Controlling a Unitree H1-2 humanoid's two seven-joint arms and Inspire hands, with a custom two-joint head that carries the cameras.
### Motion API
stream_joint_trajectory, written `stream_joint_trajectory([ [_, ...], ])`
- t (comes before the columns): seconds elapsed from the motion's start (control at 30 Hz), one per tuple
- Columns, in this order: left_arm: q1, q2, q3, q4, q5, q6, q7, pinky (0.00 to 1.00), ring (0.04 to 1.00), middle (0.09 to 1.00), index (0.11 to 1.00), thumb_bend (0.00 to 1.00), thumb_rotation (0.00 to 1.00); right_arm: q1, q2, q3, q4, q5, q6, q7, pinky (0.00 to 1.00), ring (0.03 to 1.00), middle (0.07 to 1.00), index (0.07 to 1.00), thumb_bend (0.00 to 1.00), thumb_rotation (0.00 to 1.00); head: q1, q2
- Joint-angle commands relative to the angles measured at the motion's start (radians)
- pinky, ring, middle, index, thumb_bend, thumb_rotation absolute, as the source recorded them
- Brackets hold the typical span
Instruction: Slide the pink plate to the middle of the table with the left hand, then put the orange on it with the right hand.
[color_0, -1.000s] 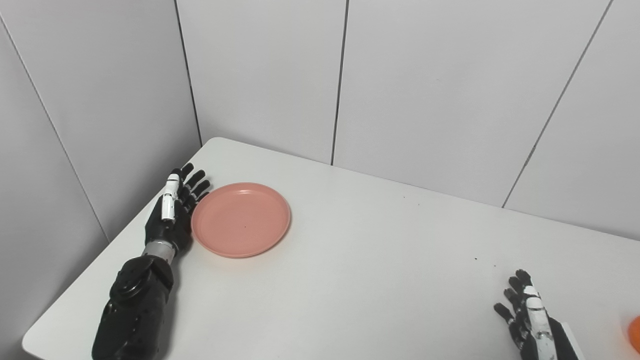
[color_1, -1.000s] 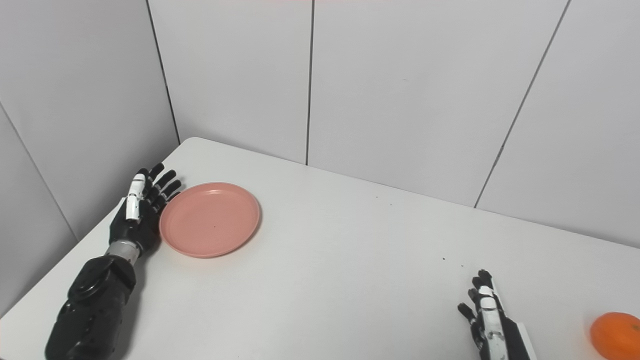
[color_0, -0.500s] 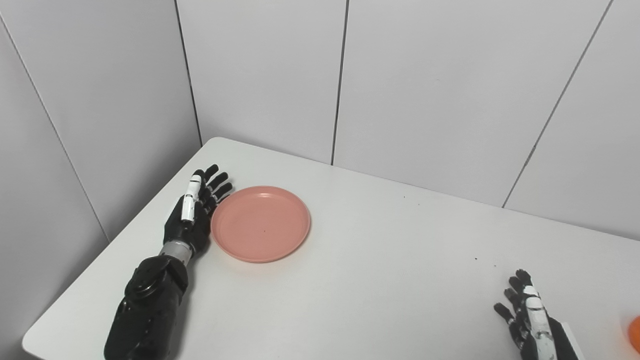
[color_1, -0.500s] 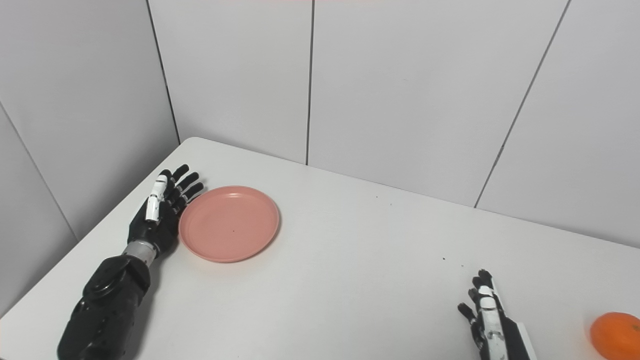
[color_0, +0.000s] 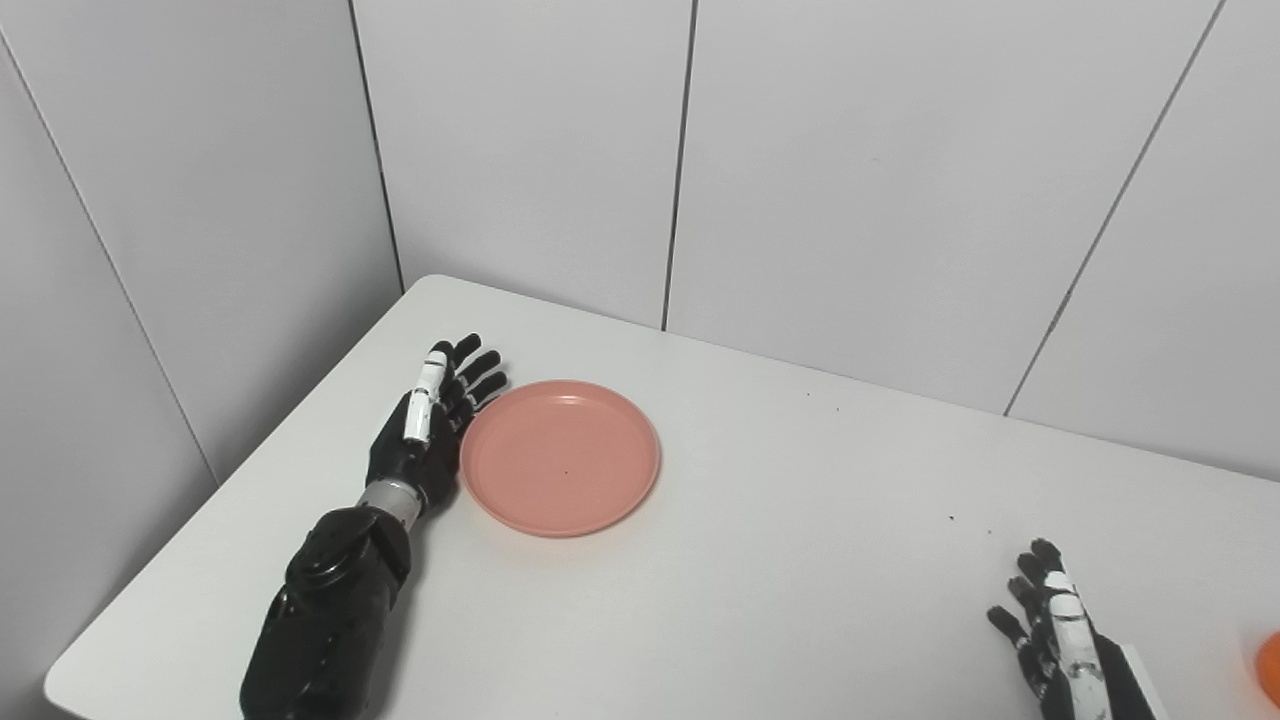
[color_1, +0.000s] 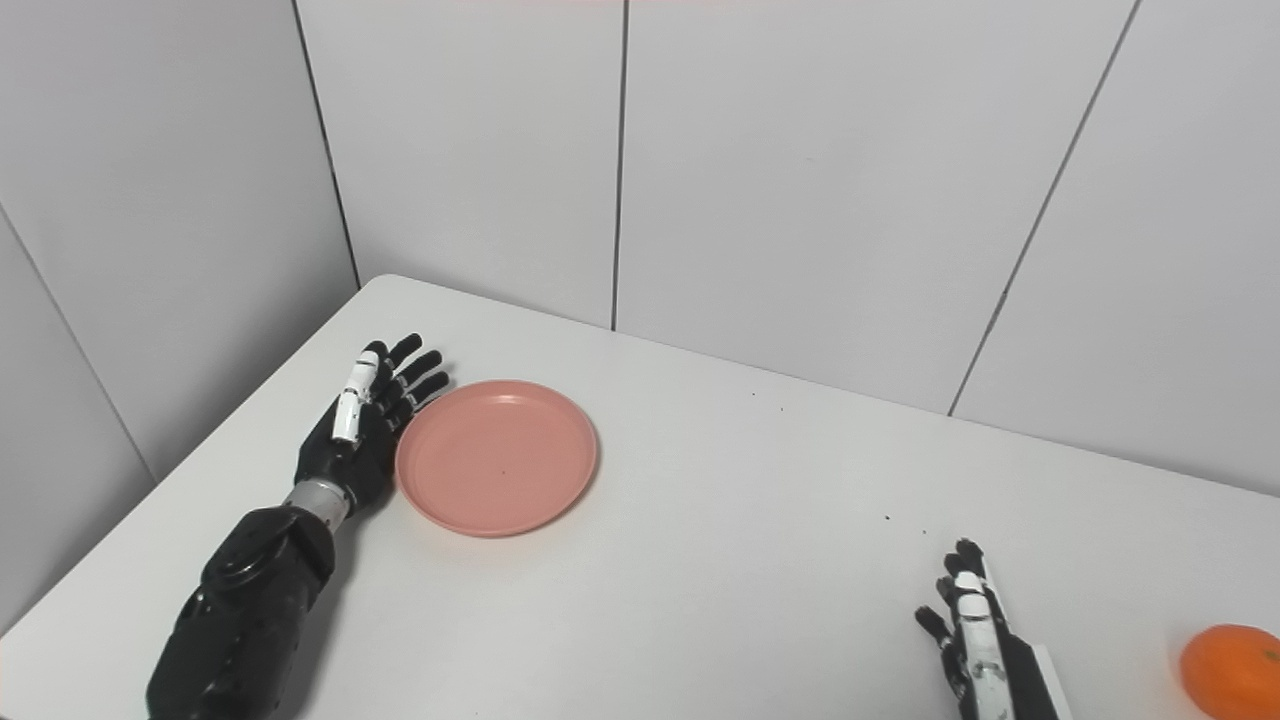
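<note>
A round pink plate (color_0: 560, 457) lies flat on the white table (color_0: 760, 560), left of its middle. My left hand (color_0: 428, 430) stands on edge with fingers stretched out, its palm against the plate's left rim; it is open and holds nothing. The orange (color_1: 1232, 670) rests on the table at the far right near the front edge, only a sliver of it showing in the left eye view. My right hand (color_1: 975, 630) waits open at the bottom right, to the left of the orange and apart from it.
Grey wall panels (color_0: 850, 180) close off the table at the back and on the left. The table's left edge (color_0: 230, 500) runs close behind my left forearm. Bare table surface lies between the plate and my right hand.
My left hand has pushed the pink plate steadily to the right across the table. The right hand and the orange have stayed where they were.
</note>
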Motion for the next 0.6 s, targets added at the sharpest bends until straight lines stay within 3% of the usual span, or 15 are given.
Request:
stream_joint_trajectory([
  [0.0, -0.022, -0.017, -0.011, -0.018, 0.011, 0.010, 0.005, 0.89, 0.889, 0.896, 0.887, 0.36, 1.00, -0.007, 0.000, -0.002, -0.019, 0.004, 0.001, 0.002, 1.00, 1.000, 1.000, 1.000, 0.19, 1.00, 0.000, 0.002],
  [0.57, -0.045, -0.063, -0.044, -0.024, 0.031, 0.029, 0.010, 0.90, 0.899, 0.903, 0.895, 0.35, 1.00, -0.010, -0.009, 0.002, -0.004, -0.008, -0.024, 0.008, 1.00, 1.000, 1.000, 1.000, 0.20, 1.00, -0.010, 0.015],
])
